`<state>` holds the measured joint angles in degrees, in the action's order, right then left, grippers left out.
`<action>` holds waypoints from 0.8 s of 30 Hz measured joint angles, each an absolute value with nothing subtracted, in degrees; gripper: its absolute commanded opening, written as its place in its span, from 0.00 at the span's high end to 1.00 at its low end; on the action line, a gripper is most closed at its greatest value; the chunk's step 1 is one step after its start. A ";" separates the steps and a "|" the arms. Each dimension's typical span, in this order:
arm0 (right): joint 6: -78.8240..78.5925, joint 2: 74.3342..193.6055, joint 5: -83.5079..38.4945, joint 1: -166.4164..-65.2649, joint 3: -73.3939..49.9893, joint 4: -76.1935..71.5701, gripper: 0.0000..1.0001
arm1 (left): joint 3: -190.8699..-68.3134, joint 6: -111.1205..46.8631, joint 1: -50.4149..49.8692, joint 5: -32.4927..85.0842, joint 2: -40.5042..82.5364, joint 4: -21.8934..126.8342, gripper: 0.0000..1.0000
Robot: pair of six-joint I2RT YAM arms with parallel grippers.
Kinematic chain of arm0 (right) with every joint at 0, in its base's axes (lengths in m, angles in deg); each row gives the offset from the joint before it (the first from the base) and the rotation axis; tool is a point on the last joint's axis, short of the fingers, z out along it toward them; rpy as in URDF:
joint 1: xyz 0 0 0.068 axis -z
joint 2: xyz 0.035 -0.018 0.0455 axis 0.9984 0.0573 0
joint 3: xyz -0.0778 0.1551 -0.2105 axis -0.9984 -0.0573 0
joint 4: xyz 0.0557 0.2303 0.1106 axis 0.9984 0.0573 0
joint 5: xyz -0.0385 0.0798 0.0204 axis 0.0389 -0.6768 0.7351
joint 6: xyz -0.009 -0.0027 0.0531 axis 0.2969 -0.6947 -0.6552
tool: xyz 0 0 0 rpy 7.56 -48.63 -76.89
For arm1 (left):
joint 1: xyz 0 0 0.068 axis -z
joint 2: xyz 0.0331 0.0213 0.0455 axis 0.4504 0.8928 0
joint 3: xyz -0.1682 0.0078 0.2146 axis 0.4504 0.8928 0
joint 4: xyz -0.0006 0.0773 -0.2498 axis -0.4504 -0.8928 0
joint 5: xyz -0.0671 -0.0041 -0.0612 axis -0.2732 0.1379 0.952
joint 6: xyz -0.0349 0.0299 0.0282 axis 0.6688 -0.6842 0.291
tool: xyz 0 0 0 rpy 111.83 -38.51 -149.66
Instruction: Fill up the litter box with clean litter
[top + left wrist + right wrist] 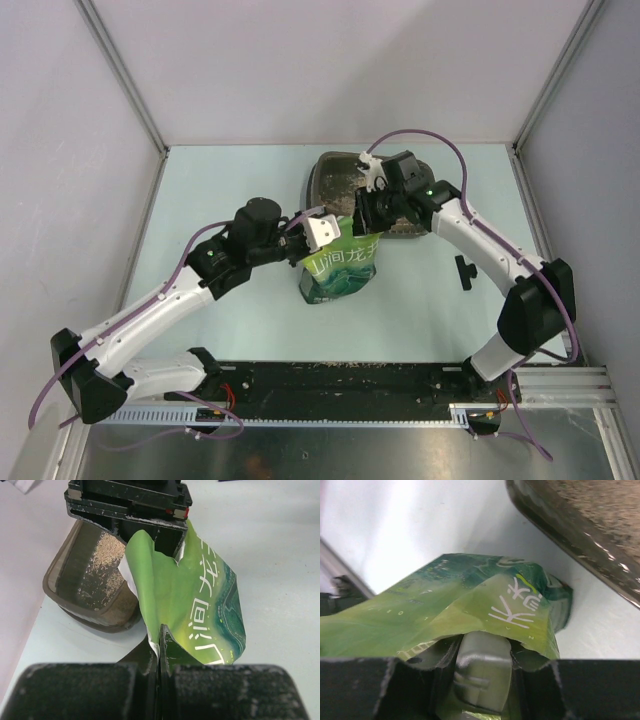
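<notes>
Plainly, the bag (342,268) is held by the left arm alone, while the right arm has a scoop in its mouth. The left fingers (150,652) are pressed together on a thin edge of the pouch, low in the left wrist view. The right fingers (165,537) hold the scoop's handle at the upper middle of that frame. With one part of the top held, the film hangs creased and slack below it. Its base appears to rest on the bench (220,180) at the centre of the top view. I judge the left grip is meant to keep the bag steady and open while the right arm scoops litter out.

The box (335,175) sits just behind the bag, in the upper middle of the top view, close enough for the scoop to reach it. Some litter (105,555) lies thinly on its floor with bare patches showing, so filling looks far from finished. The bag's mouth is not over the rim.
</notes>
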<state>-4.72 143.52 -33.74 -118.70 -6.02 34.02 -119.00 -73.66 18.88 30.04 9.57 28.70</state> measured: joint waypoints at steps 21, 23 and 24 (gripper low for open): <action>-17.33 147.17 -80.82 -94.55 -7.85 25.63 1.00 | -116.95 -79.78 19.14 29.32 7.80 31.25 1.00; -17.60 147.15 -83.14 -92.08 -7.85 26.20 1.00 | -116.95 -80.37 19.16 28.91 7.80 31.17 1.00; -17.73 147.15 -83.92 -91.05 -7.85 26.44 1.00 | -116.95 -80.66 19.25 28.86 7.80 31.19 1.00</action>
<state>-17.73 147.15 -83.92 -91.05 -7.85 26.44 -116.95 -80.66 19.25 28.86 7.80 31.19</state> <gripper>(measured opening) 0.305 0.005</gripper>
